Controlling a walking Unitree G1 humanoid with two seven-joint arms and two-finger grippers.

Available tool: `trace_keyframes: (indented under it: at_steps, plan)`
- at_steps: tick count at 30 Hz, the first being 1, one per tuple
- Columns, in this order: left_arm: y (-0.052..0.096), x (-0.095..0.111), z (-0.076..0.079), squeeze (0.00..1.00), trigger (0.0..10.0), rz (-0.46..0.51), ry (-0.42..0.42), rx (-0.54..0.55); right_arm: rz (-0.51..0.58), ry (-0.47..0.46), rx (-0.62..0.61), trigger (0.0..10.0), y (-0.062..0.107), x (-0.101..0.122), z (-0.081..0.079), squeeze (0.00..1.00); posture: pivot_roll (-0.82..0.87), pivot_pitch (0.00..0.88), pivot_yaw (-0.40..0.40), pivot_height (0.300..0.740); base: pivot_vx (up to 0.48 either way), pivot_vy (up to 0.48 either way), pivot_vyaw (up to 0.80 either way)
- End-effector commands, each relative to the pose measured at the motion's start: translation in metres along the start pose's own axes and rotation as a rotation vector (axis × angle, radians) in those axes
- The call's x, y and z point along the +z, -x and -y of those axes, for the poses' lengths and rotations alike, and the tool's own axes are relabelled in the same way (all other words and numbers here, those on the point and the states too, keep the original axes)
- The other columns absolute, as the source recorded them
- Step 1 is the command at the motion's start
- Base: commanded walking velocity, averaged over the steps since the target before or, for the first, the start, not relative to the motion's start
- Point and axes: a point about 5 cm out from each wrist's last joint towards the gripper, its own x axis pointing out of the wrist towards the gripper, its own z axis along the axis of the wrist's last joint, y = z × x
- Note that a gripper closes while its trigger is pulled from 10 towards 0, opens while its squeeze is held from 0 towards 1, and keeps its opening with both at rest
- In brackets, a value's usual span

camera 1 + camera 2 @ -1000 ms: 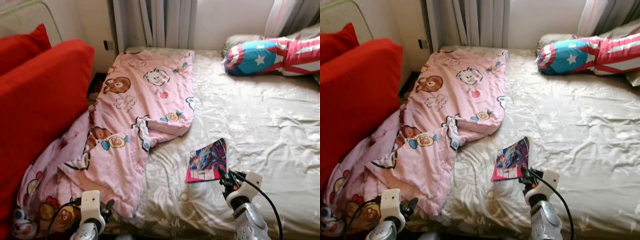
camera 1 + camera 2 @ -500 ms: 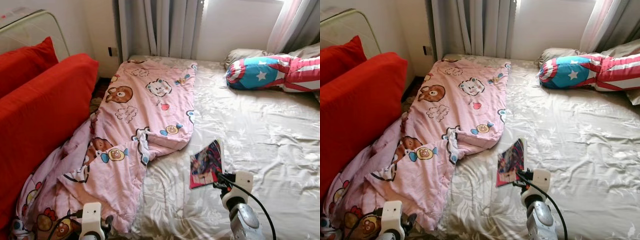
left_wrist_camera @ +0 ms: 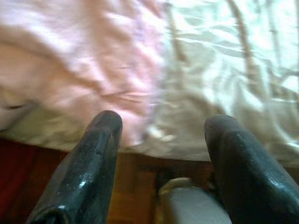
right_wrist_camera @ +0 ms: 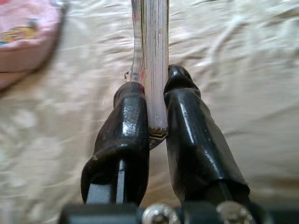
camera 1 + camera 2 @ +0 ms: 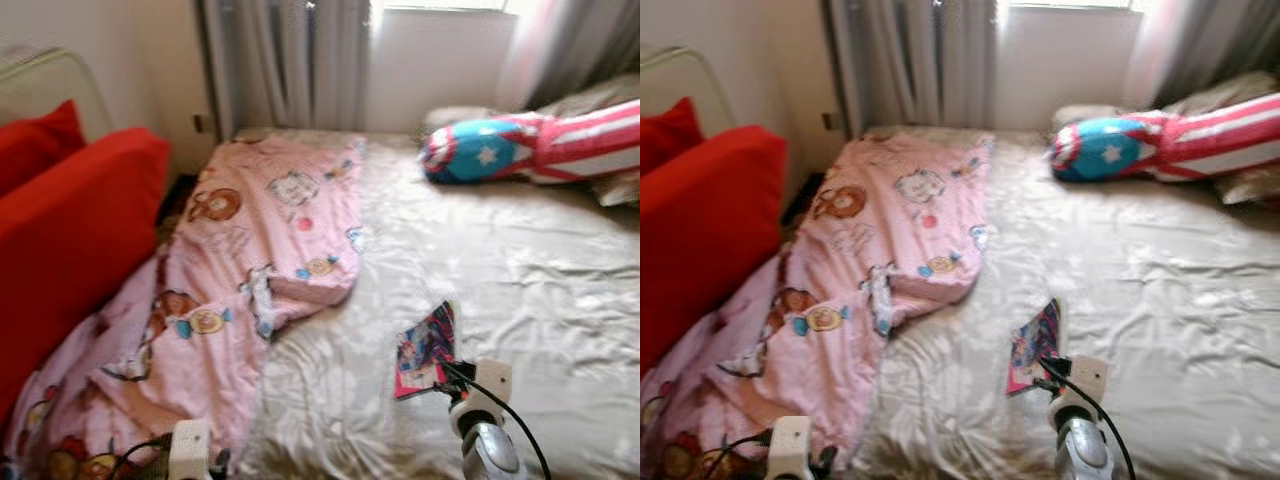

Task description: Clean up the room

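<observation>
A colourful book (image 5: 427, 349) is held up over the beige bed sheet (image 5: 540, 260), tilted on its edge. My right gripper (image 5: 447, 374) is shut on its near edge. In the right wrist view the two black fingers (image 4: 133, 121) clamp the book's page block (image 4: 154, 60) between them. My left gripper (image 3: 161, 126) is open with nothing between its fingers, low at the foot of the bed where the pink cartoon blanket (image 5: 240, 270) hangs off the mattress. The left arm's white wrist (image 5: 189, 448) shows at the bottom of the head view.
A red sofa (image 5: 70, 230) stands close on the left of the bed. A star-and-stripes bolster pillow (image 5: 530, 145) lies at the head, right of the grey curtains (image 5: 290, 60). The pink blanket covers the bed's left half.
The camera has swung, shifting the whole scene left and blurring it. The right gripper has lifted the book a little, still shut on it. The left arm stays low.
</observation>
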Motion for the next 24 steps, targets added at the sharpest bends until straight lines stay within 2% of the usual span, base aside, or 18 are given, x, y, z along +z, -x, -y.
trace_keyframes:
  at_steps: [1, 24]
  plan:
    - [0.003, -0.007, -0.005, 0.0, 10.0, -0.024, -0.006, 0.018, 0.07, -0.007, 0.034, 10.0, -0.006, 0.013, -0.01, 0.0, 0.02, 0.0, -0.06, 0.74, 0.0, -0.48, 0.0]
    - [0.003, -0.007, -0.009, 0.0, 10.0, -0.026, -0.008, 0.027, 0.057, 0.012, 0.108, 10.0, -0.009, 0.015, -0.023, 0.0, 0.02, 0.0, -0.055, 0.74, 0.0, -0.464, 0.0]
